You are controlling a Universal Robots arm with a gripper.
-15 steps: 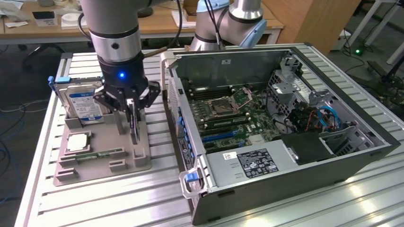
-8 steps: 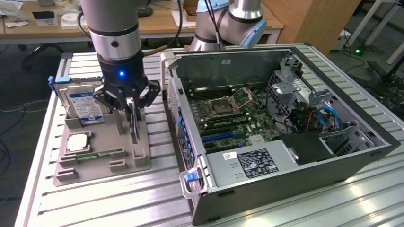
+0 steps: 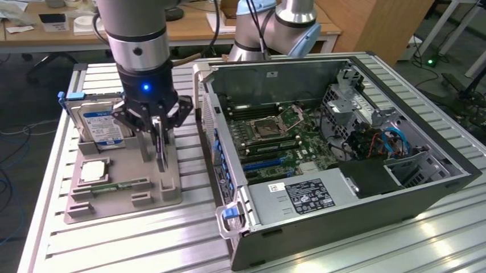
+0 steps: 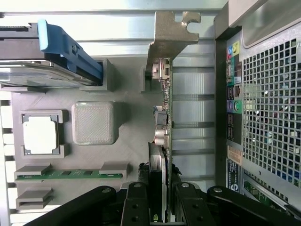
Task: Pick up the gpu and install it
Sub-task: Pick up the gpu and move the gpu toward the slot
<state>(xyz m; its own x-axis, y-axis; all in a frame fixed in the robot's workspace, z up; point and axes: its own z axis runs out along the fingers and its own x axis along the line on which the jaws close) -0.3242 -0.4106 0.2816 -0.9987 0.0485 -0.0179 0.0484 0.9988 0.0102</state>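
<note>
the gpu (image 4: 165,117) is seen held on edge between the 2 fingers (image 4: 136,207) of the gripper (image 3: 158,132), which is closed narrowly on the card's 2 faces. in the wrist view the card is seen edge-on as a thin green-brown board line with small silvery parts along it, a dark block on 1 face close to the fingers, and a bent silvery metal bracket (image 4: 168,37) with a notched tab at the far end. in the exterior view it is seen as a thin dark strip hanging straight down below the gripper.

the card is located over the grey tray (image 3: 114,205), at the side of the tray nearest the computer case (image 3: 365,187). its lower edge is very near the tray surface; whether it is touching the tray cannot be told.

on the same tray a hard drive (image 3: 102,122) with a blue-white label is stood upright in a slot, a square processor chip (image 3: 93,170) is laid flat, and a narrow green memory stick (image 3: 122,185) is laid beside it.

the case is laid open on the slatted metal table (image 3: 152,244), at the exterior view's right of the tray, with the motherboard (image 3: 277,136) exposed.
</note>
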